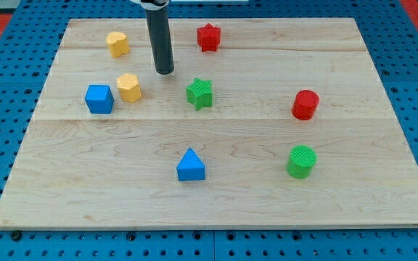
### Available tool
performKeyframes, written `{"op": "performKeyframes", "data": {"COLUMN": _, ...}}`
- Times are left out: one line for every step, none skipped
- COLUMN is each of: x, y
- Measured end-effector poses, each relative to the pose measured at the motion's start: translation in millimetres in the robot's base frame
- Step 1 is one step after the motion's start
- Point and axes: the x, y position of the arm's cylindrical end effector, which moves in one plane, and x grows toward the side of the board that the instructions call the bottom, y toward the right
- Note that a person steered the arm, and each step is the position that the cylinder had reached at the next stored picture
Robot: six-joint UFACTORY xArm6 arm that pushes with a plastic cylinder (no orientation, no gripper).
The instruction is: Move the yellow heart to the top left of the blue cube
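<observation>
My tip point(164, 72) rests on the wooden board point(216, 196) in its upper left part, touching no block; it is a plain rod end with nothing to open or close, and it holds nothing. Two yellow blocks lie near it, and I cannot say for certain which one is the heart. One yellow block point(129, 87) sits just below my tip and toward the view's left, close but apart from it, and its six-sided top suggests it is not the heart. The other yellow block point(117, 43) lies up and to the view's left of my tip, a little farther off. The blue cube point(99, 98) is beyond the nearer yellow block, farther left and lower from my tip, just beside that block without touching it. The green star-like block point(200, 93) stands just right of and below my tip. The red star-like block point(208, 37) is above and to the right of my tip. The blue triangular block point(190, 165) lies well below my tip, slightly right. The red cylinder point(305, 104) and the green cylinder point(301, 161) stand well apart from my tip toward the view's right, the green one lower. No writing, brand or label can be read on anything here.
</observation>
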Motion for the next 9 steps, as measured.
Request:
{"op": "performKeyframes", "data": {"x": 0.0, "y": 7.8}}
{"op": "performKeyframes", "data": {"x": 3.2, "y": 34.2}}
{"op": "performKeyframes", "data": {"x": -1.0, "y": 42.6}}
{"op": "performKeyframes", "data": {"x": 1.9, "y": 64.5}}
{"op": "performKeyframes", "data": {"x": 1.9, "y": 95.4}}
{"op": "performKeyframes", "data": {"x": 25.4, "y": 138.7}}
{"op": "performKeyframes", "data": {"x": 3.5, "y": 108.1}}
{"op": "performKeyframes", "data": {"x": -60.1, "y": 73.0}}
{"op": "performKeyframes", "data": {"x": -65.5, "y": 54.8}}
